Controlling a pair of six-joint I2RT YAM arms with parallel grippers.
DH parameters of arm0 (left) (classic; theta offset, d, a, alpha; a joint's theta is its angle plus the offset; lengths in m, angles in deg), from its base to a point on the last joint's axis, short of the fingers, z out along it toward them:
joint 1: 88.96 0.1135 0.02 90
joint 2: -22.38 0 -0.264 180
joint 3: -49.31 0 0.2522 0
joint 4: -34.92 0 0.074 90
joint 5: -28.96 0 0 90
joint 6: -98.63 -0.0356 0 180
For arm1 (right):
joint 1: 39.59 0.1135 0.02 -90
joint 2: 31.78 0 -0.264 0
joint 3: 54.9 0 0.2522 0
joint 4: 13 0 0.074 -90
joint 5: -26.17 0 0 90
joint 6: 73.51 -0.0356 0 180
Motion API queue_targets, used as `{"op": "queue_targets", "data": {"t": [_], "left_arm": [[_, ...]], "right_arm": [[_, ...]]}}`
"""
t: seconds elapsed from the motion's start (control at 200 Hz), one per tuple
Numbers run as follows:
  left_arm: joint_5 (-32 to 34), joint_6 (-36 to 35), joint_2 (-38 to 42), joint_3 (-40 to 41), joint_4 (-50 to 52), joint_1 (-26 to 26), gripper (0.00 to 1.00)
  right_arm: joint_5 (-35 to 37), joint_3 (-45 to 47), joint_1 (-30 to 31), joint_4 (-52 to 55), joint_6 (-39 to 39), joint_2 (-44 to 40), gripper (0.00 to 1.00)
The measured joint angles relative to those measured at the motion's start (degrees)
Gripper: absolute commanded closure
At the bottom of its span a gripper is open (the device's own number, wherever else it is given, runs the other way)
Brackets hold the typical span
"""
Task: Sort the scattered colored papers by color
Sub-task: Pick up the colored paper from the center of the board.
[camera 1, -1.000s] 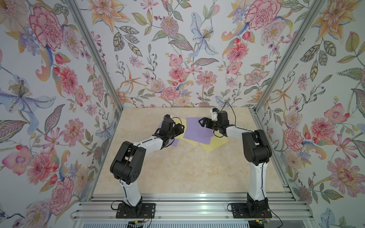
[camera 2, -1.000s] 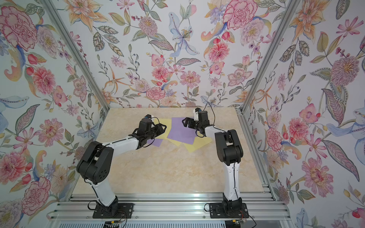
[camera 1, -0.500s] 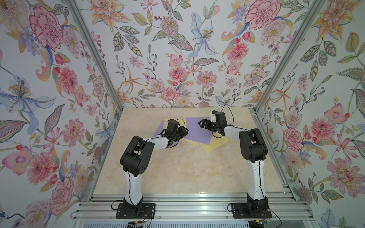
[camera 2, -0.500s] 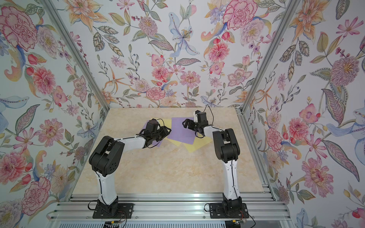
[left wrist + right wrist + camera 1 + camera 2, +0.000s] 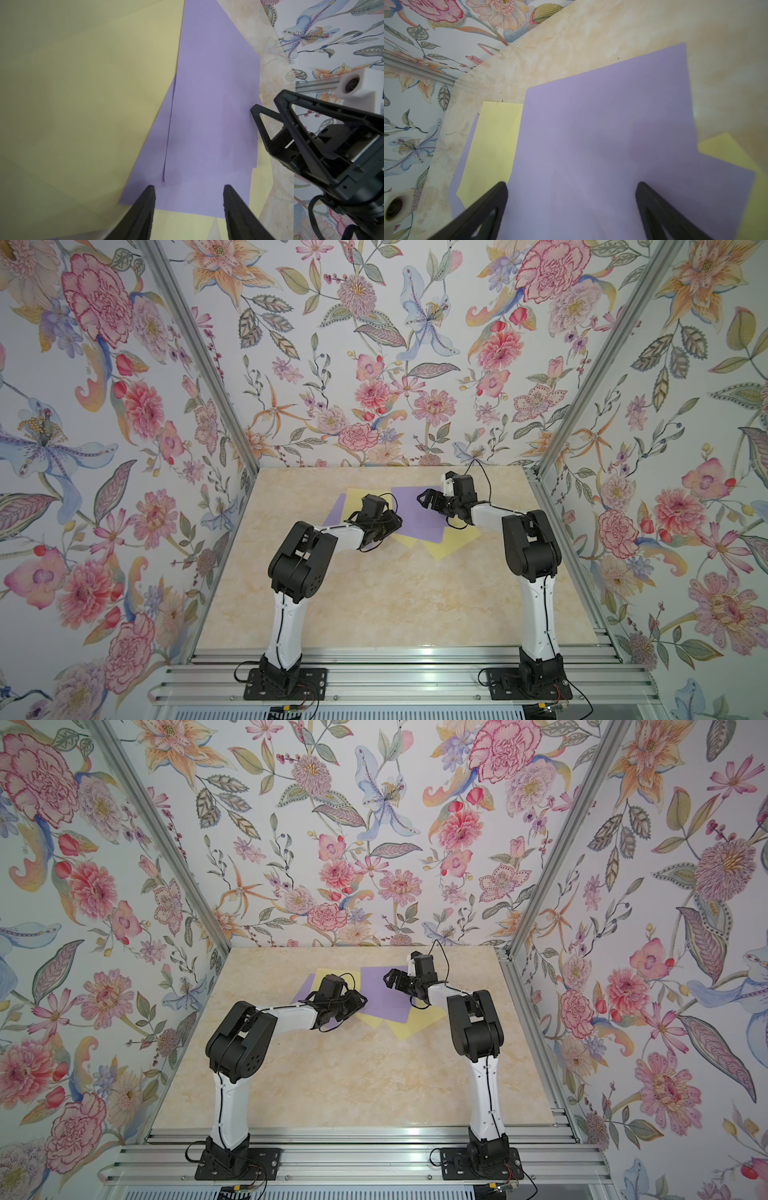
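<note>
Left wrist view: the left gripper (image 5: 189, 187) stands partly open, gripping nothing, its tips over a purple paper (image 5: 212, 104) that runs ahead of it; a yellow paper (image 5: 83, 83) lies alongside. The right gripper (image 5: 571, 182) faces it, spread wide and empty above the purple paper.

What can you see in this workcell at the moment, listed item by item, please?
Purple papers: at least two, pale lavender, overlapping at the table's far middle.
Yellow papers: at least two, pale yellow, partly under the central purple sheet.
Tabletop: one, beige marbled.
Walls: three, floral wallpaper, around the table.
Rail: one, silver, front edge.
Arms: two, black and white, mounted at the front.
Left tool: one, black, open, above the papers.
Right tool: one, black, open, above the purple papers.
</note>
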Motion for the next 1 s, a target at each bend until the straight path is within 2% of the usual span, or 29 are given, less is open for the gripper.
{"op": "queue_targets", "data": {"t": [0.645, 1.0], "left_arm": [[1.92, 3.15, -1.66, -1.95, 1.16, -1.01, 0.43], [2.08, 7.61, -5.68, -6.73, -0.68, -1.03, 0.45]], "right_arm": [[0.02, 0.0, 0.07, -0.26, -0.2, 0.09, 0.0], [0.22, 0.13, 0.72, -0.74, -0.42, 0.11, 0.0]]}}
